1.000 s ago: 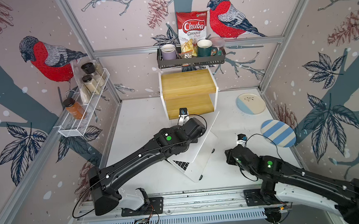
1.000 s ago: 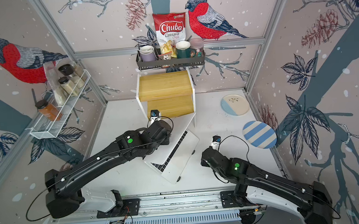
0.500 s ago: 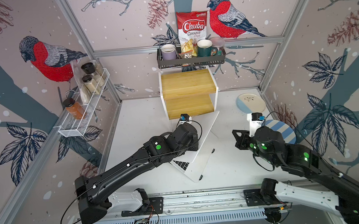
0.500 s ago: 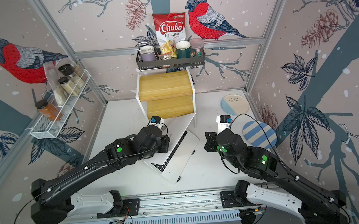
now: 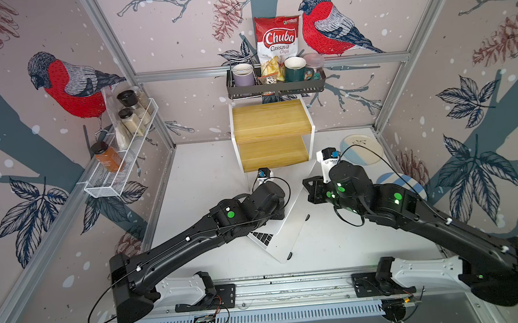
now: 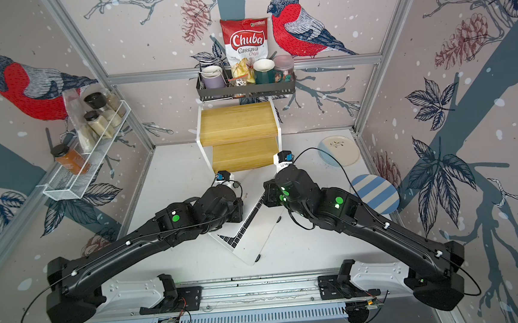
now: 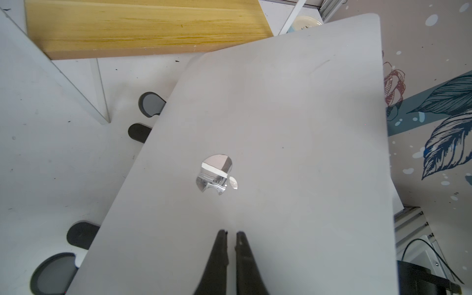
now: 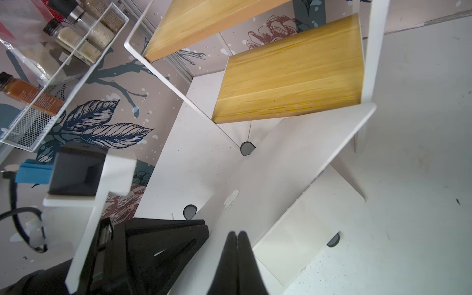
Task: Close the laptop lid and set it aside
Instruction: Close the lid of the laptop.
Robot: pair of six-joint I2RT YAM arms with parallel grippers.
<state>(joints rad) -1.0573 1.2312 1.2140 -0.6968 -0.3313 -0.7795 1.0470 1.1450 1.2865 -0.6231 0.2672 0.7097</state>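
The silver-white laptop (image 5: 291,239) lies at an angle mid-table, part open, with black keys (image 6: 240,230) showing. The laptop lid (image 7: 281,115) is raised steeply, leaning over the base, its apple logo (image 7: 217,175) facing out. My left gripper (image 7: 231,233) is shut and empty. Its tips are at the lid's outer face just below the logo; I cannot tell whether they touch. My right gripper (image 8: 237,233) is shut and empty, hovering over the lid (image 8: 293,153) beside the left gripper's black fingers (image 8: 153,242). In both top views the wrists hide the fingertips.
A two-tier wooden shelf (image 5: 271,136) stands right behind the laptop. Two plates (image 5: 361,149) (image 5: 409,183) lie at the right. A wire spice rack (image 5: 120,165) hangs on the left wall, a black basket (image 5: 277,87) on the back wall. Dark rounded pads (image 7: 150,103) stick out under the laptop.
My right arm has swung from the table's front right up to the laptop's right side, over the lid. My left arm has drawn back slightly toward the front.
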